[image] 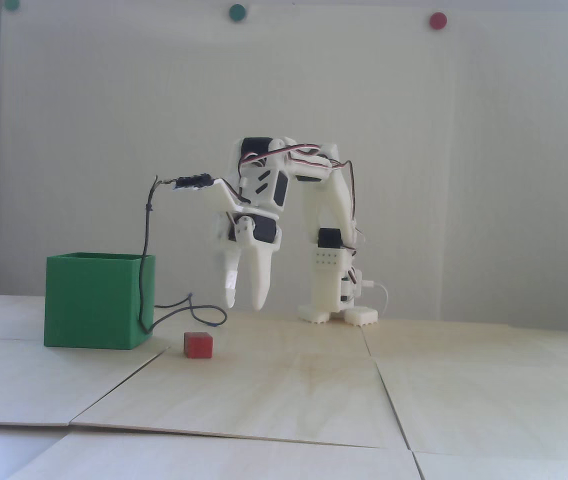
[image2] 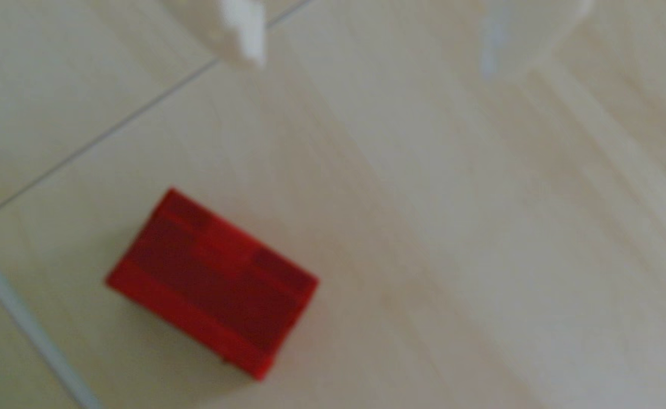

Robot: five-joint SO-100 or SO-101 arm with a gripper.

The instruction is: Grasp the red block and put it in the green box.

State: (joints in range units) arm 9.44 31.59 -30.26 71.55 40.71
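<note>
- We see the gripper hanging above the table with its two white fingers pointing down, a narrow gap between the tips, holding nothing.
- We find the red block on the table, below the gripper and to its left in the fixed view, clear of the fingertips.
- In the blurred wrist view the red block lies apart from both fingertips at the top edge.
- We see the green box standing left of the block, near it, with a dark cable hanging in front of its right wall.
</note>
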